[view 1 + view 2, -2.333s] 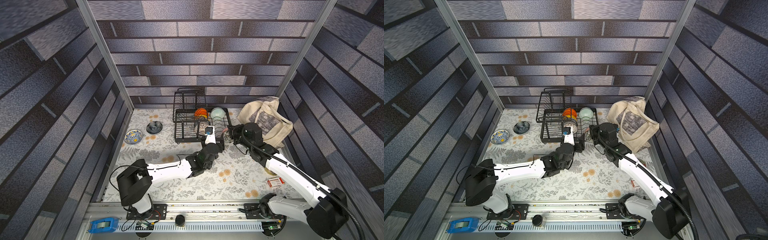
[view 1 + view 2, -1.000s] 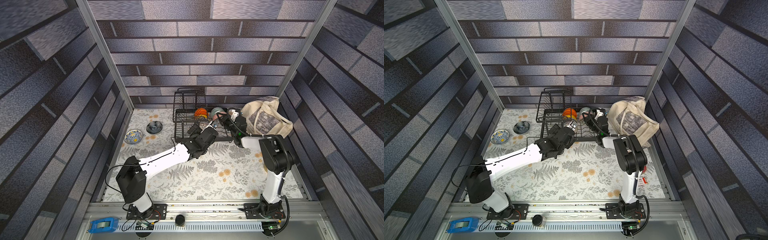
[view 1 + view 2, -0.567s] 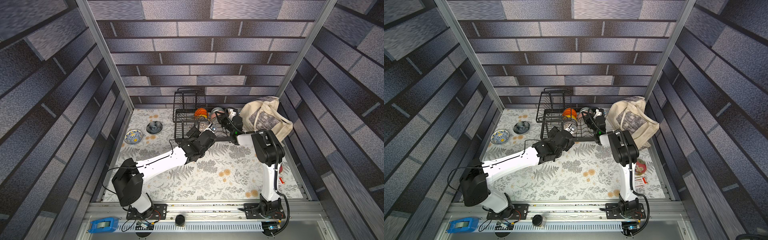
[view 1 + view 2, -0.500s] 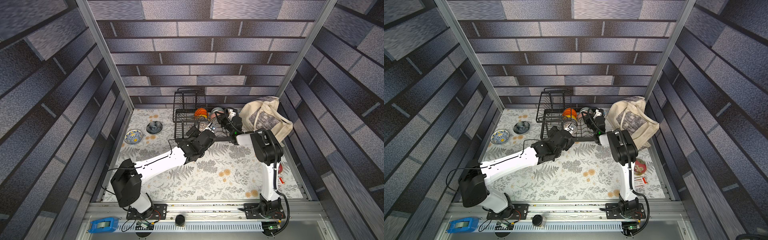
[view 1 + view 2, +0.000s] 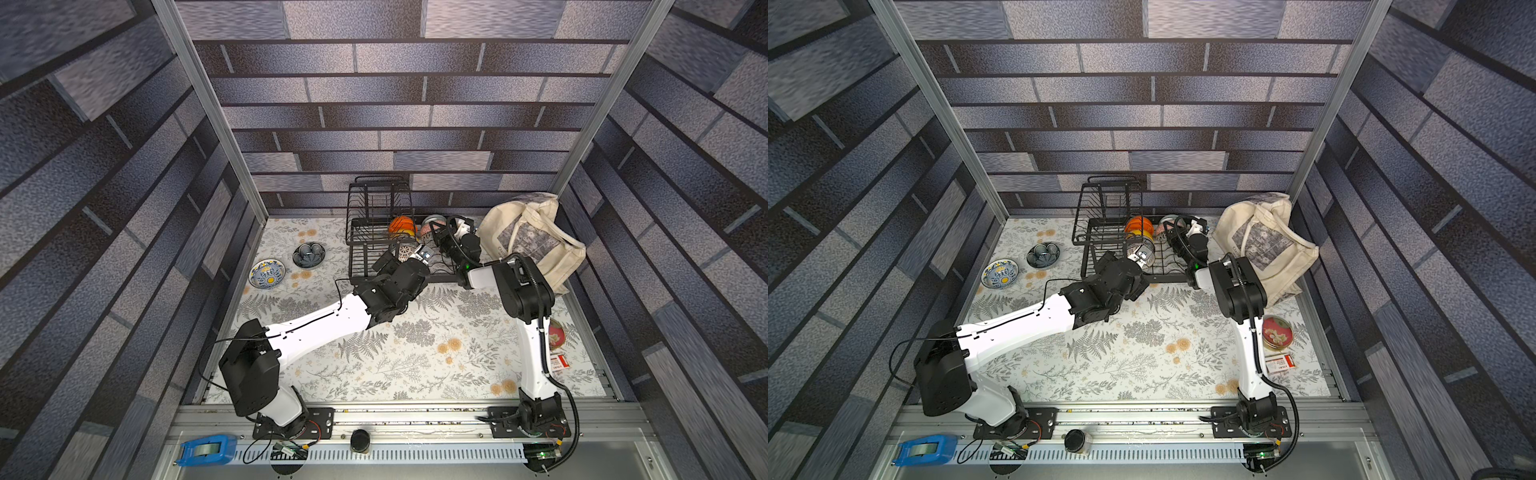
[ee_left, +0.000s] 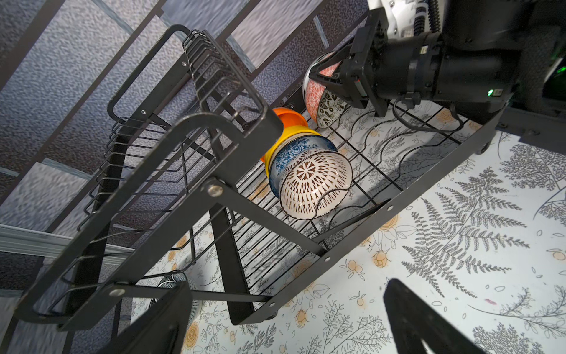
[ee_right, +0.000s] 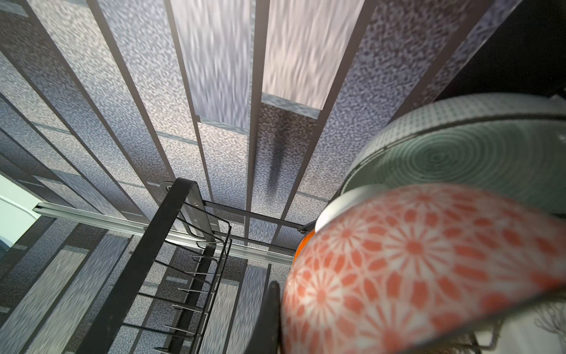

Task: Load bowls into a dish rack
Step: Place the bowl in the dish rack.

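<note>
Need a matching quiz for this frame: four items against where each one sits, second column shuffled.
Items:
1. lattice bowl
2. blue-yellow bowl
3. coral-patterned bowl
4. tote bag

Places:
A. gripped by the right hand
B. on the mat, left of the dish rack
C. on its side in the rack's lower tier
D. right of the rack, near the back wall

Pairs: 1-C, 2-B, 3-A, 4-D

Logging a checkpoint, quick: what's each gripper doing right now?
Left gripper: open, empty.
Right gripper: closed on the red-patterned bowl, at its rim.
</note>
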{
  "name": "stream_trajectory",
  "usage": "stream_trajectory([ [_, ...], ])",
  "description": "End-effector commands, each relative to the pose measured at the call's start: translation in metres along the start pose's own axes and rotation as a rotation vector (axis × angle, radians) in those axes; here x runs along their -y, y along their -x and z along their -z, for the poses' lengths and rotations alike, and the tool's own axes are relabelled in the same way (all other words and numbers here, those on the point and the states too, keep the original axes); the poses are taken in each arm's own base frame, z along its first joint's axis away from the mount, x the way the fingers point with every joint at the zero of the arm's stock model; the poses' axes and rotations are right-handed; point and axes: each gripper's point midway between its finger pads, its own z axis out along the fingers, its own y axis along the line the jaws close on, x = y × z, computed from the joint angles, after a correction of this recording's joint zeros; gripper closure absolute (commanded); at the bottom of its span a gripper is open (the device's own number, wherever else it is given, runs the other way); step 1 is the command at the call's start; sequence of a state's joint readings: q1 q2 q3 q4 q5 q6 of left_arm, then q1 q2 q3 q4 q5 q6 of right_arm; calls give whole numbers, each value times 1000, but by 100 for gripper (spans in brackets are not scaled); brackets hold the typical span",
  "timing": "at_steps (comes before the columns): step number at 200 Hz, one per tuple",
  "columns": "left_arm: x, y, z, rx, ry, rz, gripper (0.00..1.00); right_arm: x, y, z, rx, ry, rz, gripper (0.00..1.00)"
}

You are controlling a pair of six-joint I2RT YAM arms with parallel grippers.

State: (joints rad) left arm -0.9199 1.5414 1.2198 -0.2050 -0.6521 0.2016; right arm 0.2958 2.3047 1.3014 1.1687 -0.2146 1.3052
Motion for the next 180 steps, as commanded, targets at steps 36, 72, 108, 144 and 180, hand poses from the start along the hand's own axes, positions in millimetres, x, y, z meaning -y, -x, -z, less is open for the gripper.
stream_trajectory([
  [36, -12, 3, 8, 20, -14, 66, 0, -10, 16, -6, 70, 67, 9, 100],
  [72, -12, 4, 8, 20, -23, 74, 0, 0, 19, -2, 93, 7, 3, 100],
  [108, -11, 4, 9, 21, -29, 76, 0, 6, 20, 2, 101, -52, -19, 100],
  [144, -11, 3, 9, 22, -31, 76, 0, 16, 18, 2, 83, -128, -54, 95],
  [180, -10, 4, 10, 23, -36, 75, 0, 24, 15, 1, 63, -197, -77, 87],
])
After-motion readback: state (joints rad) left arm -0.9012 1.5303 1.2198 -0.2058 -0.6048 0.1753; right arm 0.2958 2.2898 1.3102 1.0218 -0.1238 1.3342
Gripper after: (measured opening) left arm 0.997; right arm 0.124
